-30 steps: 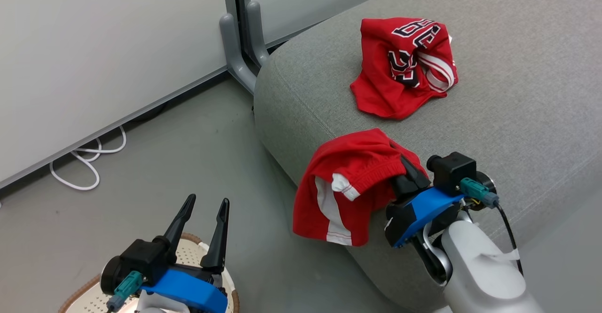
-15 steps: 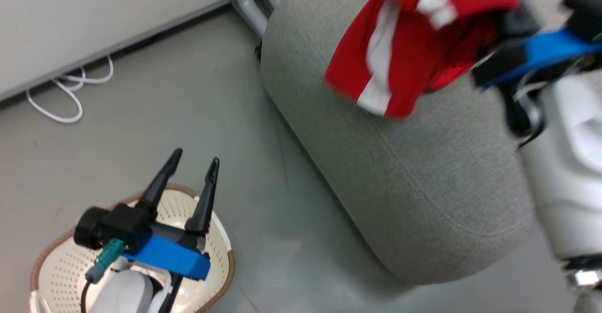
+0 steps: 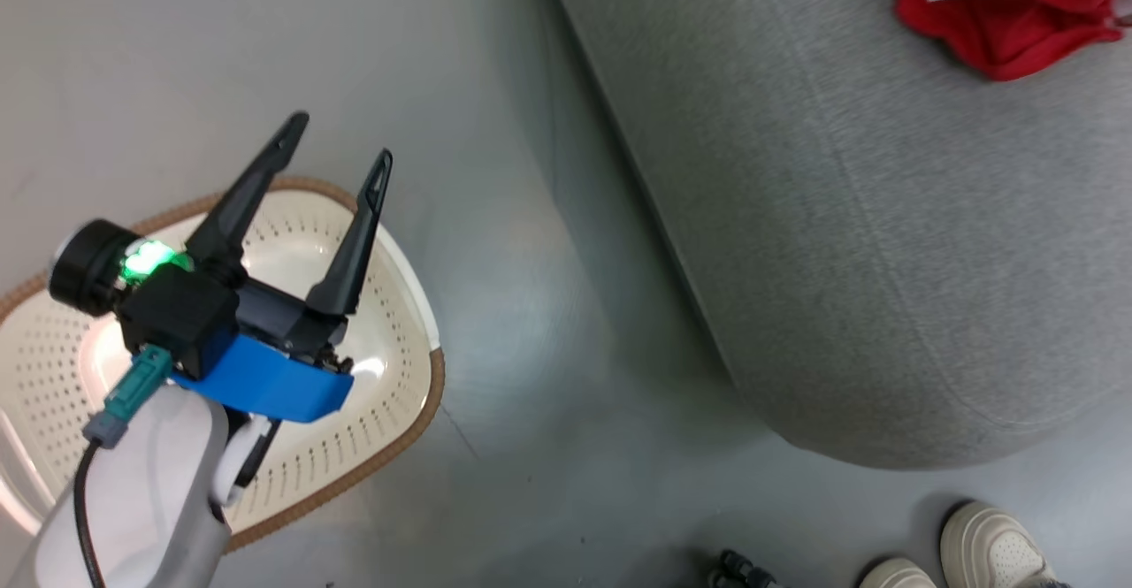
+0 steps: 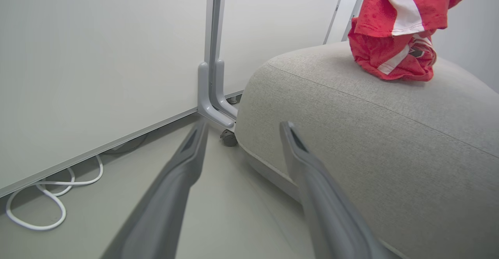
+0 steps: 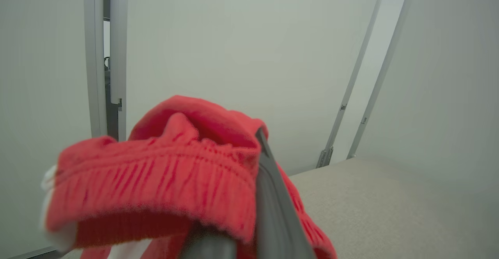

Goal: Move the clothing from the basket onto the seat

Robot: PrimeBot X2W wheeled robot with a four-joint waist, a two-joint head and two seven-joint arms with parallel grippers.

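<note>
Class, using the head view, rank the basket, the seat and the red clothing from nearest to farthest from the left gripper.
1. Basket, directly beneath the left gripper.
2. Seat, off to its right.
3. Red clothing, far upper right, over the seat.

Setting: lab or office-type test space, not a home. Evidence: pale partition panels (image 4: 97, 56) on a grey metal foot (image 4: 212, 99) with a castor (image 4: 228, 137); loose white cable (image 4: 50, 189) along the panel base; smooth grey floor (image 3: 531, 217); a person's pale shoes (image 3: 995, 553) beside the grey upholstered seat (image 3: 884, 261).
</note>
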